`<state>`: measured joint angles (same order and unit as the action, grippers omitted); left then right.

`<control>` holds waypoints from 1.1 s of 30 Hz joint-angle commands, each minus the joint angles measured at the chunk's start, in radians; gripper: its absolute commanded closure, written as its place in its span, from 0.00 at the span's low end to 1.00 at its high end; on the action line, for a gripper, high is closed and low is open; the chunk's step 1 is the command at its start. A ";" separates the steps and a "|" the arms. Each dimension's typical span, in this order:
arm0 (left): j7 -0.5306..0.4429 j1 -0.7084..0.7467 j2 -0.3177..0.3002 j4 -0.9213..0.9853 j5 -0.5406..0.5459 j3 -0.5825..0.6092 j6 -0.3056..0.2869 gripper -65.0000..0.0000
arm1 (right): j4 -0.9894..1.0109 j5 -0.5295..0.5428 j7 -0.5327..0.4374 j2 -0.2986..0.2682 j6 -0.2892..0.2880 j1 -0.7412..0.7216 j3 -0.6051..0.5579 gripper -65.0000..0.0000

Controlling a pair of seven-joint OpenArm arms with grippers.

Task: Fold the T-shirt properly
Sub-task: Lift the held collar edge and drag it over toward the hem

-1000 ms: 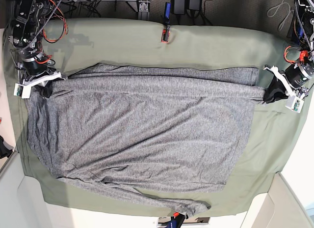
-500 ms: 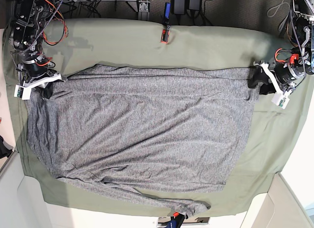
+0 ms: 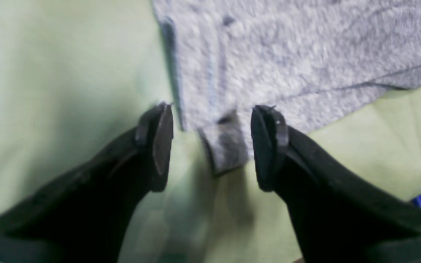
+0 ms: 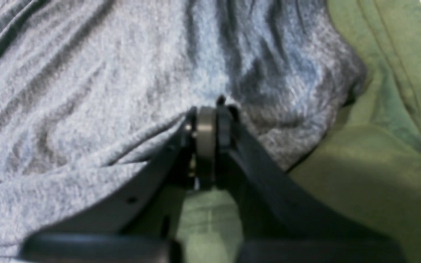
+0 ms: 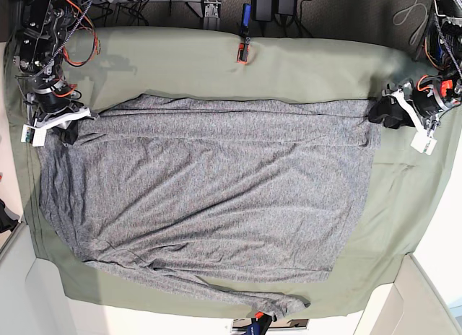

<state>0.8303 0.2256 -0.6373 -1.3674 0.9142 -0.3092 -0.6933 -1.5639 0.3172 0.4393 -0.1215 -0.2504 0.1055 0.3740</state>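
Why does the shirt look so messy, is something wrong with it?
Nothing is torn or spilled. The T-shirt just lies crooked on the green cloth: wrinkles run across it, and one sleeve trails off past the bottom edge. The right gripper pinches one corner; the left gripper is open.

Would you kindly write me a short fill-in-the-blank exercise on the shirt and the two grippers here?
1. The left gripper has its jaws ____ at a corner of the T-shirt.
2. The right gripper is ____ on the T-shirt's fabric.
3. The T-shirt lies on a cloth sheet coloured olive-____.

Missing words: open; shut; green
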 commanded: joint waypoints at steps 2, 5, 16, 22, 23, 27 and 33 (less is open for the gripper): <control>-0.013 0.005 0.008 -0.012 0.017 -0.009 -0.005 0.44 | -0.016 0.009 -0.019 -0.011 0.000 -0.008 0.006 1.00; -0.010 0.008 0.051 -0.012 0.000 -0.009 -0.005 0.44 | -0.016 0.008 -0.019 -0.011 0.000 -0.008 0.006 1.00; 0.011 0.010 0.069 -0.018 -0.029 -0.011 -0.005 1.00 | -0.016 0.007 -0.012 -0.011 0.000 -0.008 0.006 1.00; 0.093 0.010 0.015 -0.084 0.075 -0.092 -0.005 1.00 | -0.022 0.006 -0.012 -0.011 0.000 -0.010 0.033 1.00; 0.094 0.010 0.010 -0.098 0.079 -0.108 -0.005 1.00 | -0.026 0.008 -0.012 -0.011 0.000 -0.011 0.043 1.00; 0.063 0.007 -0.027 -0.137 0.080 -0.143 -0.005 1.00 | -0.033 0.042 -0.012 -0.011 0.000 -0.016 0.102 1.00; 0.039 -0.015 -0.064 -0.137 0.034 -0.126 -0.005 1.00 | -0.032 0.053 -0.002 -0.014 -0.026 -0.056 0.135 1.00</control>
<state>0.8890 0.2218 -0.6735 -1.4921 0.9497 -0.4248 -0.6968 -1.5761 0.3702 0.4732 -0.1188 -0.2859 0.0685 0.4999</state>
